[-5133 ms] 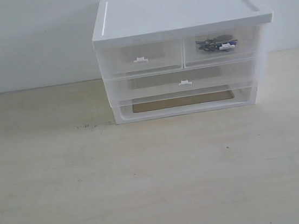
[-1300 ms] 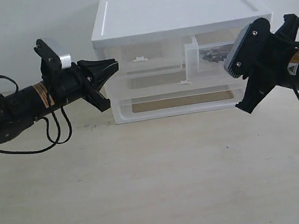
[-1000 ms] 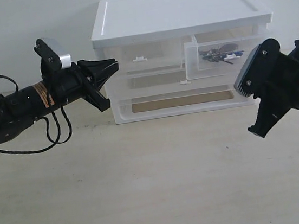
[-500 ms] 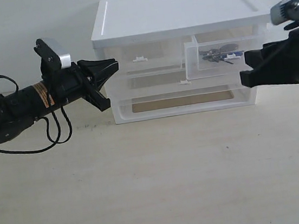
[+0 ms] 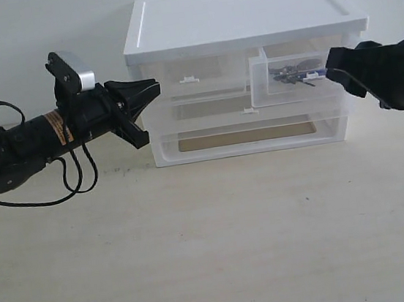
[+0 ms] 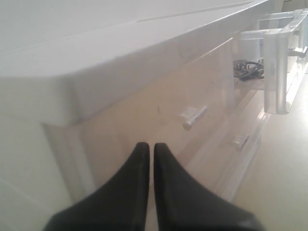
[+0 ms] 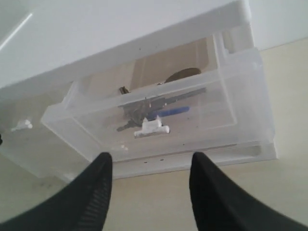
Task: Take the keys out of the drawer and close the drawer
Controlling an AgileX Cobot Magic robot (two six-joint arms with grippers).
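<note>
**Exterior and wrist views.** We show the drawer (image 5: 293,81), at two o'clock on the white storage unit (image 5: 237,14), standing partly out of its slot. The keys (image 7: 154,108) lie inside it, touched by neither arm. The right gripper (image 7: 150,161) hangs just off the drawer's front, at three o'clock of it in the exterior view, jaws about half open and empty. The left gripper (image 6: 147,147), at nine o'clock of the unit, has its fingers pressed together on nothing.
</note>
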